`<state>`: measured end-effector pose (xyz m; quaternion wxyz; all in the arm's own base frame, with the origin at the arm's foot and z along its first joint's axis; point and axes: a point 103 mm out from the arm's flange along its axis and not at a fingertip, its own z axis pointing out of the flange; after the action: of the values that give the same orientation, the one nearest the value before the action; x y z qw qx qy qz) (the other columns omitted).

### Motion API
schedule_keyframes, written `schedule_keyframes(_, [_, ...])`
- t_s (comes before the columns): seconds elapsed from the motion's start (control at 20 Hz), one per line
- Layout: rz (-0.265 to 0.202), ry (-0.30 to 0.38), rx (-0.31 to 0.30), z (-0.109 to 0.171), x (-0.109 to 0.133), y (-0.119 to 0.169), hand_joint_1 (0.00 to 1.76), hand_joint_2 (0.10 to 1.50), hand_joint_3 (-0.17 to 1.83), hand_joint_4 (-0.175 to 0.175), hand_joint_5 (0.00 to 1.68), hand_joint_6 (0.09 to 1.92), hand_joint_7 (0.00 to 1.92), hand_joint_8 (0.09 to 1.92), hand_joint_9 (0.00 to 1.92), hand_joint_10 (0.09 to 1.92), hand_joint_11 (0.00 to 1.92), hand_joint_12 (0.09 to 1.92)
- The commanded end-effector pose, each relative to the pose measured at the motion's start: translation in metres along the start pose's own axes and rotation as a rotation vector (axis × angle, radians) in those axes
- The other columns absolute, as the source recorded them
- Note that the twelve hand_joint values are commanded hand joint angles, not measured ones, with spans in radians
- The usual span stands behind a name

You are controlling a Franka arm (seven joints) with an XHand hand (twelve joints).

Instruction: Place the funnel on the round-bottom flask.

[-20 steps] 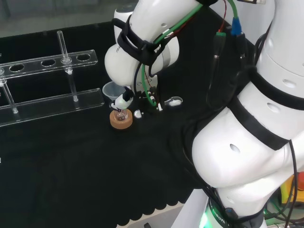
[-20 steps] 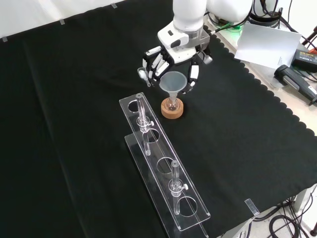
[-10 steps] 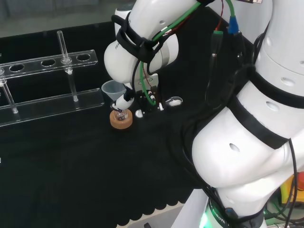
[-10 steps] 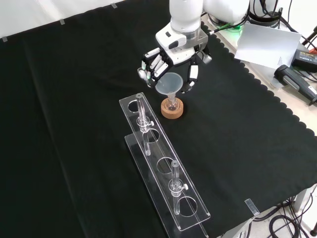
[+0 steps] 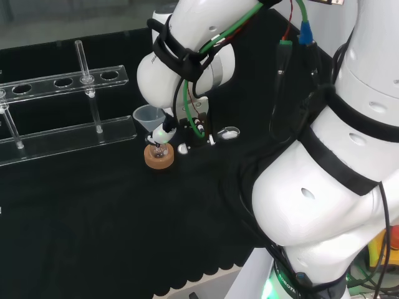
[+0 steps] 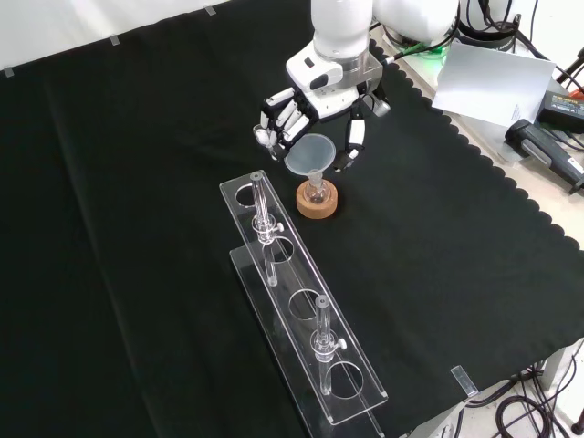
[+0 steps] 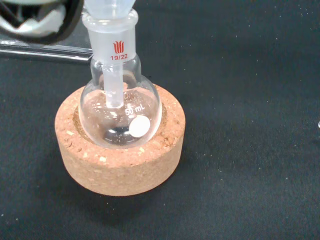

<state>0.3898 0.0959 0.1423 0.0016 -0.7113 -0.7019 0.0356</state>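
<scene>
Beside the clear plastic tube rack point(image 6: 301, 328), the hand's point(image 6: 315, 96) relaxed fingers flank the translucent funnel point(image 6: 311, 157), stem inside the cork-ringed round glass flask point(image 7: 120, 112).

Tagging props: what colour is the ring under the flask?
Tan, speckled cork: the cork ring under the round-bottom flask, clearest in the wrist view.

Black cloth point(image 6: 474, 274): cork ring point(image 6: 317, 203), rack point(image 6: 301, 315) (clear plastic).
</scene>
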Motion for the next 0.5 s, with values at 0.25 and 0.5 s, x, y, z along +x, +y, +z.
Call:
schedule_keyframes(0.25, [-0.001,0.001,-0.005,-0.003,0.002,-0.008,0.73,0.49,0.58,0.010,0.52,0.09,0.81,0.30,0.61,0.43,0.00,1.15])
schedule_keyframes(0.5, [0.001,0.004,0.009,-0.004,0.001,-0.011,0.73,0.49,0.57,0.008,0.53,0.09,0.81,0.30,0.61,0.44,0.00,1.15])
